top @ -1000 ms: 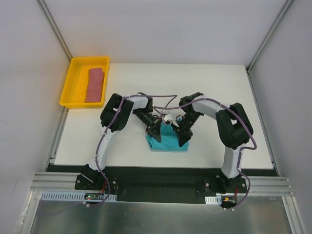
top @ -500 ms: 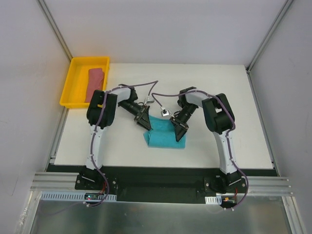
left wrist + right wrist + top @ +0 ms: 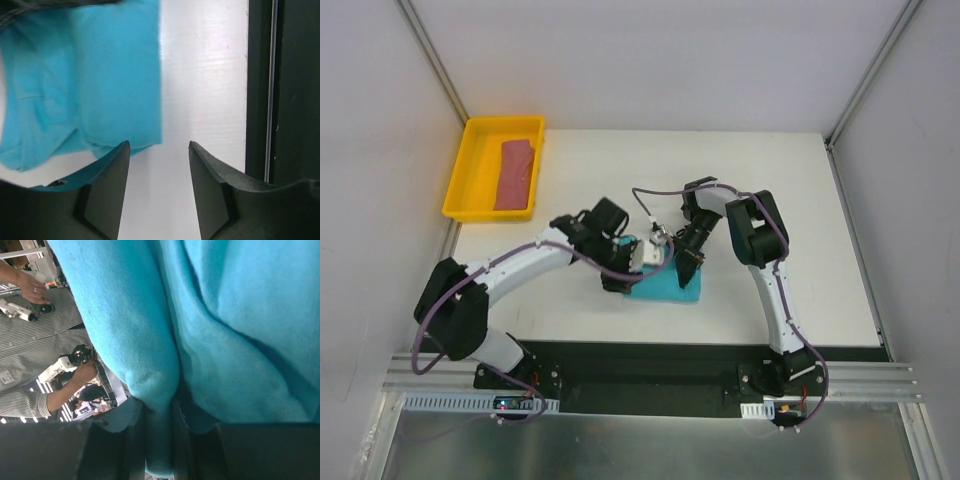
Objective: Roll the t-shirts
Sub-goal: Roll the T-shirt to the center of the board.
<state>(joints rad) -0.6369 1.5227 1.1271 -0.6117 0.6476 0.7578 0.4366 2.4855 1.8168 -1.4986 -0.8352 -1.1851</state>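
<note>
Teal t-shirt (image 3: pixel 665 288) at centre frame, bundled, long axis roughly left-right. Only the left wrist view shows the left gripper (image 3: pixel 159 150) standing apart over bare table (image 3: pixel 200 75). Only the right wrist view shows the right gripper (image 3: pixel 159 440) pinching a teal fold. Pink t-shirt (image 3: pixel 516 174) in yellow tray (image 3: pixel 478 170), upper left, long axis top-bottom.

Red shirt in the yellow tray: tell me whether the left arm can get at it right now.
Probably yes. The left gripper is open and empty beside the blue shirt, the red shirt lies uncovered in the tray on that arm's side, and bare table lies between them.
</note>
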